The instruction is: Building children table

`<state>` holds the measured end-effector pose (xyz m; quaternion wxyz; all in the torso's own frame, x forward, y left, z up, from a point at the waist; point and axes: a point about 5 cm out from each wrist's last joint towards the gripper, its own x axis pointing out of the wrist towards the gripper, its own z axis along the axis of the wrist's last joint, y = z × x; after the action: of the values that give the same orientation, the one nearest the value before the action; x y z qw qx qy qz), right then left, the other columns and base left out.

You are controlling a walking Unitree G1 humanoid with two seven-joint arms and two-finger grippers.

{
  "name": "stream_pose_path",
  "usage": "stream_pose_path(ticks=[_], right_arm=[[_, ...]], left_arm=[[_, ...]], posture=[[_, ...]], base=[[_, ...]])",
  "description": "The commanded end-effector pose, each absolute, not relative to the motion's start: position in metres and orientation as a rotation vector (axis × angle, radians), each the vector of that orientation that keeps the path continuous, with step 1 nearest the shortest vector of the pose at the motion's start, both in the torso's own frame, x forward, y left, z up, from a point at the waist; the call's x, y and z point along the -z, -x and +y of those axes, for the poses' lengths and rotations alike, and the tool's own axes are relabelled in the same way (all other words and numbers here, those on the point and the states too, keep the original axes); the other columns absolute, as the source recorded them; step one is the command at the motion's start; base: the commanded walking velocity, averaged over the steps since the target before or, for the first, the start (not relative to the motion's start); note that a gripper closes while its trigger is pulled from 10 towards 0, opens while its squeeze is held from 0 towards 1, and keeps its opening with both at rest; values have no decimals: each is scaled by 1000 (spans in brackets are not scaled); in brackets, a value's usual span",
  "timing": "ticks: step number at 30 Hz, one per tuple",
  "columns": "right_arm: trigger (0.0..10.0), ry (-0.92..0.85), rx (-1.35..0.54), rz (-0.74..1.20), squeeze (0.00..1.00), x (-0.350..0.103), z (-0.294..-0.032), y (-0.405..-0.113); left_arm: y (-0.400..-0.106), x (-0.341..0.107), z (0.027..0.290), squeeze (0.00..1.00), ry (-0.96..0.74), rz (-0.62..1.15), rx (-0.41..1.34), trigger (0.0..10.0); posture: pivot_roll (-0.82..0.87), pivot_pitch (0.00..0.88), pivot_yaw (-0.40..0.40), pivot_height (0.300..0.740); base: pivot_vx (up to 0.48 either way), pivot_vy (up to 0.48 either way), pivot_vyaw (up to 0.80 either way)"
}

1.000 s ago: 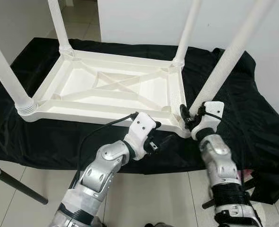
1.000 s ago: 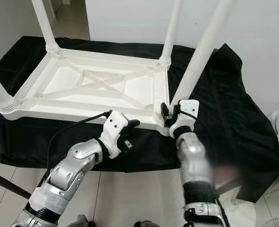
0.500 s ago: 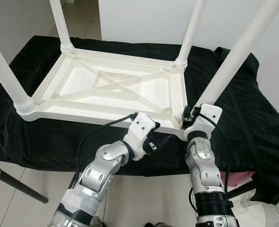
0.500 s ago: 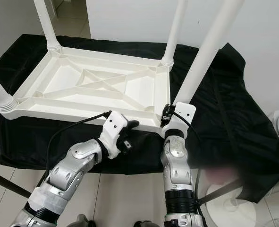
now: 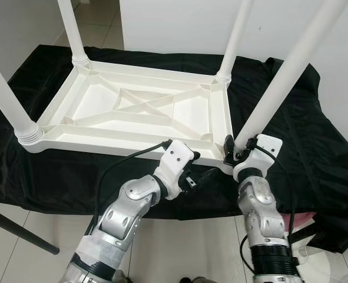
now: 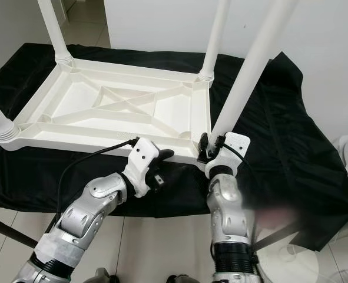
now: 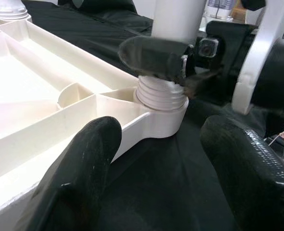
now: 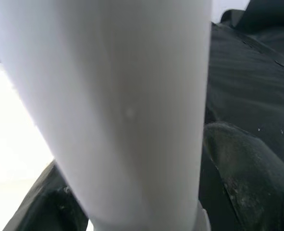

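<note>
Since half a second ago the right gripper (image 5: pixel 237 154) has rolled at the wrist, its white housing now swung toward 3 o'clock, fingers open around the foot of the near-right leg (image 5: pixel 285 73). The table (image 5: pixel 139 112) lies upside down on a black cloth (image 5: pixel 56 171), all four legs standing up. It looks like light, stiff, smooth plastic; the leg is best held low by its threaded collar (image 7: pixel 160 94), where it turns without bending. The left gripper (image 5: pixel 198 174) hovers at the table's 6 o'clock edge, fingers (image 7: pixel 81 163) apart, touching nothing.
</note>
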<state>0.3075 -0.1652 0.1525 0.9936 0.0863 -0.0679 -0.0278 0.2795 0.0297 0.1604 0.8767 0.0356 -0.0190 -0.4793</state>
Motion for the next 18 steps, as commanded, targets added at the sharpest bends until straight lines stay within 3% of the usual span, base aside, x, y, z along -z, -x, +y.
stream_pose_path(ticks=[1, 8, 18], right_arm=[[10000, -177, 37, -137, 0, -149, -170, -305], [10000, -36, -250, -147, 0, -149, -183, -305], [10000, 56, -477, -124, 0, -150, -182, -315]], left_arm=[[-278, -159, 29, 0, -72, -29, 1009, 10000], [-278, -159, 30, 0, -80, -27, 1013, 10000], [-279, -159, 28, 0, -91, -29, 1023, 10000]], posture=[[-17, 80, -62, 740], [-21, 72, -55, 740], [-19, 64, -50, 740]], base=[[0, 0, 0], [0, 0, 0], [0, 0, 0]])
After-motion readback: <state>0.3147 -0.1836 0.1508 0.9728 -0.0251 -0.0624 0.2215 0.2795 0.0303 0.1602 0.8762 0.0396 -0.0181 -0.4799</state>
